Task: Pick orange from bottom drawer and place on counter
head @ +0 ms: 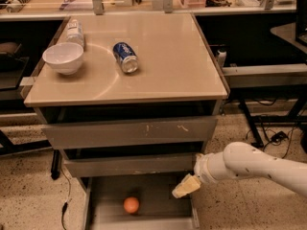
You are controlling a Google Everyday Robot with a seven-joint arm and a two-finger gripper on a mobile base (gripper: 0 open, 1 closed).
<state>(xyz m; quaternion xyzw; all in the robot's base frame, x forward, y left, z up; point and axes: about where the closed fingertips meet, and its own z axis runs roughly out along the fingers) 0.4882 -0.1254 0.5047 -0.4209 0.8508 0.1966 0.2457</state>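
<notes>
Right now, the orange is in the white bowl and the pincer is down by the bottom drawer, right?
Not quite. The camera view shows the orange lying in the open bottom drawer, not the white bowl. The pincer is indeed down by that drawer.

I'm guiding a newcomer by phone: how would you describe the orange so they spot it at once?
Under the beige counter, the grey cabinet's bottom drawer stands pulled open. The orange lies on the drawer floor, left of the gripper at its right side. It alone is round and bright orange; the gripper is pale.
</notes>
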